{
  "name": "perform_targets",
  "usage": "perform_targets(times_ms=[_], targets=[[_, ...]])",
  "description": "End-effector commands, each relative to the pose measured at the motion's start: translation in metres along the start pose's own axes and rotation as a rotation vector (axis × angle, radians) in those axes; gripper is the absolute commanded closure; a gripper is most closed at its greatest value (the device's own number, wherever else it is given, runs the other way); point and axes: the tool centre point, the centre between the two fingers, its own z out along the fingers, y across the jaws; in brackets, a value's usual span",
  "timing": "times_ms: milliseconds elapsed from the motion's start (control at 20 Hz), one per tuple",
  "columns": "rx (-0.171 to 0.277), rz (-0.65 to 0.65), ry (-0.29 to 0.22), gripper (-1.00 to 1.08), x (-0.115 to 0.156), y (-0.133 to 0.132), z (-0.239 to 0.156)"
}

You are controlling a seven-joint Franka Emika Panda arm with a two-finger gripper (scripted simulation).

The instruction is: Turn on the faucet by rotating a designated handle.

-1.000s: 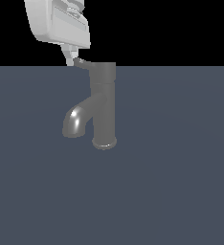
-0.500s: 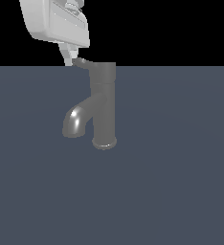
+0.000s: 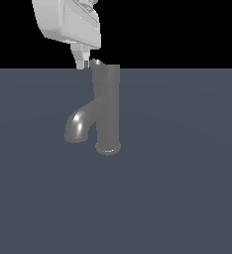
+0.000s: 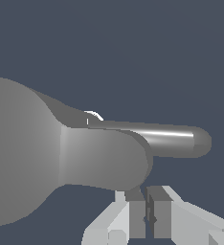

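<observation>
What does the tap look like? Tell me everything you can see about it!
The faucet is dark grey and looks like shiny metal. It stands upright on the flat grey-blue surface, with a wider ring at its foot. A thick curved spout bends down toward the exterior view's left, with a bright glint on it. On top sits the handle, a slim lever. The white gripper hovers right beside it.

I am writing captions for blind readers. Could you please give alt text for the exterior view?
A white robot gripper hangs beside the handle on top of a dark grey faucet. The curved spout bends down toward the exterior view's left, above a flat blue-grey surface.
</observation>
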Motion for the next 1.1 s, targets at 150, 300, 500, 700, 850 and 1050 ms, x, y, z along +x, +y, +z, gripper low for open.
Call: perform_targets(times_ms=[150, 300, 500, 700, 850, 1050], targets=[[0.0, 0.001, 0.002, 1.08, 0.012, 0.004, 0.0], [-0.001, 0.012, 0.002, 1.08, 0.032, -0.005, 0.0], [-0.002, 0.027, 0.003, 1.08, 0.058, -0.016, 0.0], [-0.003, 0.041, 0.003, 1.08, 0.084, -0.027, 0.0], [-0.003, 0.048, 0.004, 1.08, 0.097, -0.032, 0.0], [-0.01, -0.018, 0.002, 1.08, 0.061, -0.031, 0.0]])
